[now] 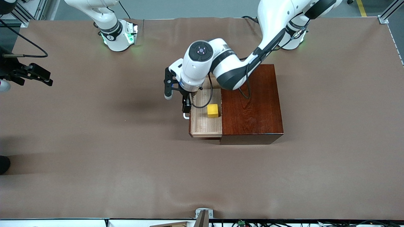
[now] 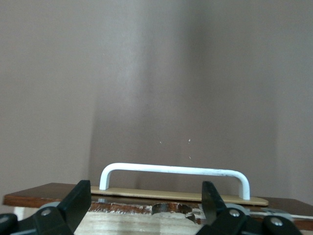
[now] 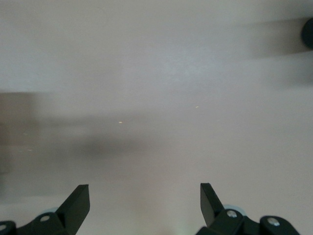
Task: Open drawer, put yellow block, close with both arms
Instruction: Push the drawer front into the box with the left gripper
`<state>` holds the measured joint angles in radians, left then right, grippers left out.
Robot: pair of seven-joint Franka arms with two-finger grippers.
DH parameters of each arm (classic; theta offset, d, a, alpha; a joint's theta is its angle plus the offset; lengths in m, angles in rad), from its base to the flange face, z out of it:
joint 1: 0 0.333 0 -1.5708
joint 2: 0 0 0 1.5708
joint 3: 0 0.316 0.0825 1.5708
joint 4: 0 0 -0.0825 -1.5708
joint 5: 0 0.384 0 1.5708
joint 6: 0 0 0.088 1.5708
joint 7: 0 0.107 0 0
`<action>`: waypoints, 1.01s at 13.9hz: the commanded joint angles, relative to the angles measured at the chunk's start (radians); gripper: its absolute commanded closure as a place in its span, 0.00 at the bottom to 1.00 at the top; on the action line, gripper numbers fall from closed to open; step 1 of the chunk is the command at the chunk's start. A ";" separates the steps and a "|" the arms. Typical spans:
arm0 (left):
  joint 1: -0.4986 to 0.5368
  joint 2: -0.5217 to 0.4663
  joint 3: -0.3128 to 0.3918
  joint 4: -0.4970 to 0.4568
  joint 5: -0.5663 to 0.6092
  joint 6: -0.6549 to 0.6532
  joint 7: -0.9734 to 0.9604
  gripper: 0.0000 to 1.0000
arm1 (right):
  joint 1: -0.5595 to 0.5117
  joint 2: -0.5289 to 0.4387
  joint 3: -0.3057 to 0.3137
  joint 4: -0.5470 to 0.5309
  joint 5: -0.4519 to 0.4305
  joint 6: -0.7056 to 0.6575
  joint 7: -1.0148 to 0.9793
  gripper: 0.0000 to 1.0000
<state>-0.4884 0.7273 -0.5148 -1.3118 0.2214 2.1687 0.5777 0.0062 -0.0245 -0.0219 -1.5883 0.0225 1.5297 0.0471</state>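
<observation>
The drawer [image 1: 202,126] stands pulled out of the dark mahogany box [image 1: 252,107] toward the right arm's end of the table. In its pale tray lies the yellow block [image 1: 212,110], close to the box. My left gripper [image 1: 187,106] hangs open over the drawer's front edge with nothing between its fingers. In the left wrist view the gripper [image 2: 146,205] sits just above the front panel, and the white bar handle [image 2: 173,170] is just past its fingertips [image 2: 78,200]. My right gripper [image 3: 145,198] is open over bare table, and it shows at the table's edge [image 1: 44,77].
A brown mat [image 1: 126,164] covers the whole table. The box stands near the middle, closer to the left arm's base [image 1: 293,37]. The right arm's base [image 1: 118,34] is at the table's edge. A metal bracket [image 1: 203,216] sits on the edge nearest the front camera.
</observation>
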 commanded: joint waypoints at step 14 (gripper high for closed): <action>-0.076 0.027 0.093 0.026 0.033 -0.016 0.007 0.00 | -0.008 0.003 0.007 0.010 -0.033 -0.006 0.028 0.00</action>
<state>-0.5637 0.7698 -0.4248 -1.2980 0.2246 2.1893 0.5829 0.0056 -0.0197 -0.0229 -1.5883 0.0064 1.5476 0.0732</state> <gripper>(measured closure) 0.000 0.000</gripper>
